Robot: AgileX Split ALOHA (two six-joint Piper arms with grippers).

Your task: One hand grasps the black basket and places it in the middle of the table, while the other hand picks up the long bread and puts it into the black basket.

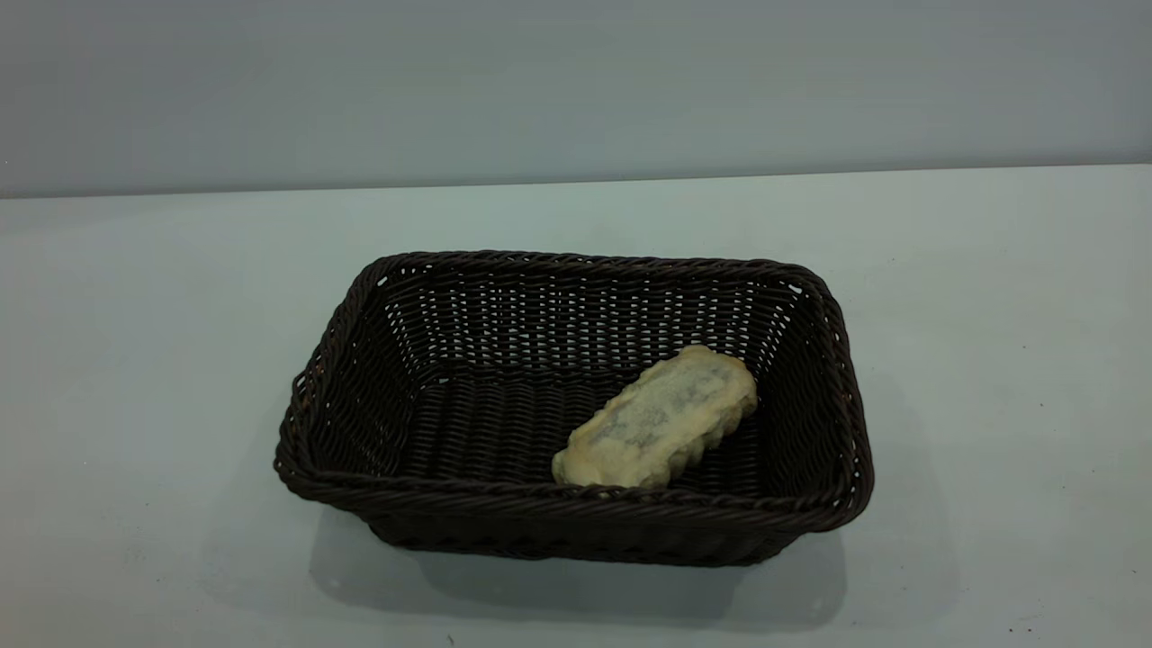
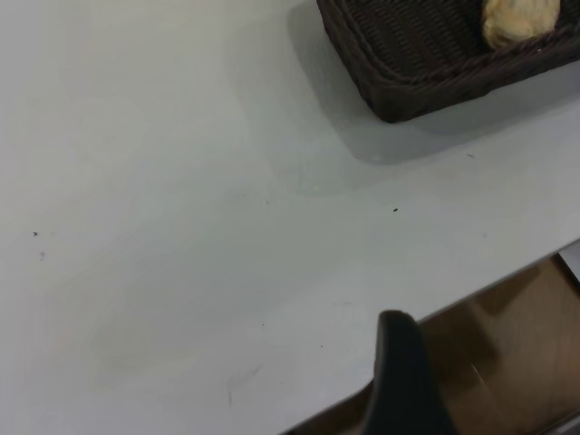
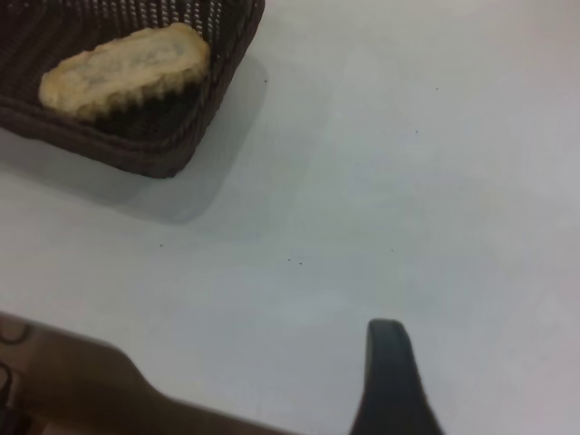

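The black basket [image 1: 450, 493] stands in the middle of the white table [image 1: 135, 360]. The long bread [image 1: 661, 418] lies inside its right half, slanted, pale mottled underside up, one end against the front wall. No gripper shows in the exterior view. In the left wrist view my left gripper [image 2: 403, 381] is only a black tip over the table's front edge, far from the basket [image 2: 408, 54] and bread [image 2: 521, 20]. In the right wrist view my right gripper [image 3: 390, 381] is likewise a black tip above bare table, apart from the basket [image 3: 118, 145] and bread [image 3: 122, 68].
A plain grey wall [image 1: 576, 81] rises behind the table. The table's front edge, with brown floor [image 2: 517, 344] beyond it, shows in the left wrist view. The same brown floor [image 3: 72, 381] shows in the right wrist view.
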